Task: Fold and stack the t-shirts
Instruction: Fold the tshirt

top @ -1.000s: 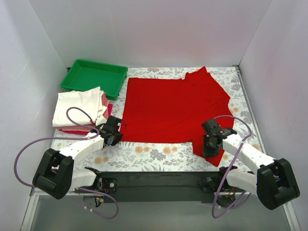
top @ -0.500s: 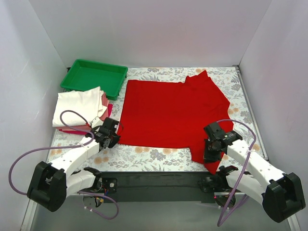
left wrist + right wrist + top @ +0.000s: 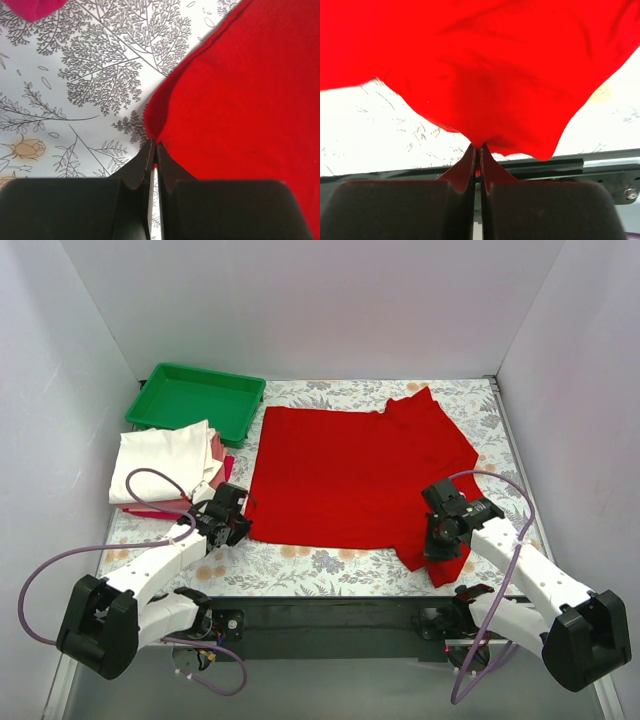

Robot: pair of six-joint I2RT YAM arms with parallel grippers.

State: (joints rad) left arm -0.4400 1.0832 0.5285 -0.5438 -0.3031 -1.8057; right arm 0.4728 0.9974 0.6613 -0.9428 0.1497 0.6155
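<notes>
Robot lab cell: plain white panel walls (image 3: 320, 310) box in a floral-patterned cloth-covered table (image 3: 320, 562), black metal mounting rail (image 3: 330, 615) along near edge.

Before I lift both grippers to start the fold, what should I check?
1. Left gripper shut on the red t-shirt's near-left corner: ok.
2. Right gripper shut on its near-right edge: ok.
3. Shirt lying flat: not ok, cloth is bunched by the right gripper.
4. Nothing lying on the shirt: ok.
5. Folded stack, cream-white t-shirt on top, apart from the shirt: ok.
6. Green tray touching the shirt's far-left corner: cannot tell.
</notes>
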